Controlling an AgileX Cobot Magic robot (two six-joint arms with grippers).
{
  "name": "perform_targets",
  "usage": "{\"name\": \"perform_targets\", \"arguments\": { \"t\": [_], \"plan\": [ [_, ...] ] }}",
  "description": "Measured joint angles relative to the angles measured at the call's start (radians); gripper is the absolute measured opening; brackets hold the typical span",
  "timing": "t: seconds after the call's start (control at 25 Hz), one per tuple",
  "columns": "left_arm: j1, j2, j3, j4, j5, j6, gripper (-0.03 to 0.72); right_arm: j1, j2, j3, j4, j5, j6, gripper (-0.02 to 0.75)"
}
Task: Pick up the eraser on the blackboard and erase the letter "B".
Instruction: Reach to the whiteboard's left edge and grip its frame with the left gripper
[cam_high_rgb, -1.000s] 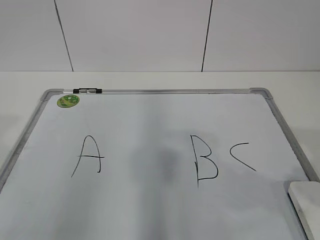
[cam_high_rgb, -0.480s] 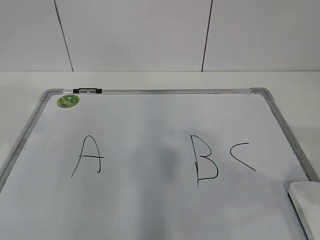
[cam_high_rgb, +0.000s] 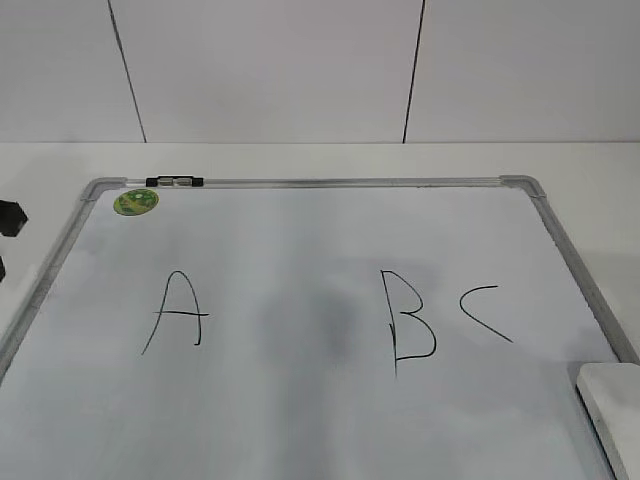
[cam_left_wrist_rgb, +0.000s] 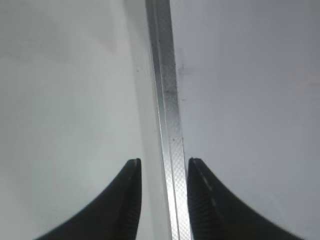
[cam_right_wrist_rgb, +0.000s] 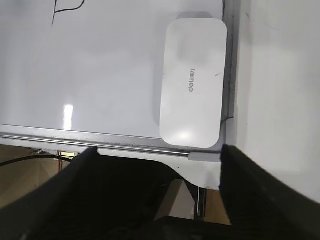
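The blackboard (cam_high_rgb: 300, 240) is a white board with a silver frame, lying flat, with black letters A, B and C. The letter "B" (cam_high_rgb: 410, 318) is right of the middle; its lower end shows in the right wrist view (cam_right_wrist_rgb: 67, 7). The eraser (cam_high_rgb: 612, 410), a white rounded block, lies in the board's near right corner. In the right wrist view the eraser (cam_right_wrist_rgb: 192, 82) has grey lettering on top. My right gripper (cam_right_wrist_rgb: 159, 150) is open and empty, short of the eraser over the board's near edge. My left gripper (cam_left_wrist_rgb: 164, 165) is open, its fingers either side of the frame rail (cam_left_wrist_rgb: 167, 100).
A green round sticker (cam_high_rgb: 136, 201) and a black clip (cam_high_rgb: 175, 182) sit at the board's far left corner. The letter "A" (cam_high_rgb: 176, 312) is on the left and the letter "C" (cam_high_rgb: 484, 313) is right of the "B". A white wall stands behind the table.
A dark part of my left gripper has come into the exterior view at the left edge, beside the board's frame. The eraser and letters have not moved.
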Motion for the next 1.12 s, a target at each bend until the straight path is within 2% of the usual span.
{"name": "perform_targets", "arguments": {
  "t": [0.4, 1.12],
  "plan": [
    [0.000, 0.151, -0.004, 0.004, -0.088, 0.000, 0.237, 0.000, 0.000, 0.000, 0.003, 0.000, 0.000, 0.571],
    [0.011, 0.170, -0.008, 0.004, -0.224, 0.000, 0.237, 0.000, 0.000, 0.000, 0.003, 0.000, 0.000, 0.571]
  ]
}}
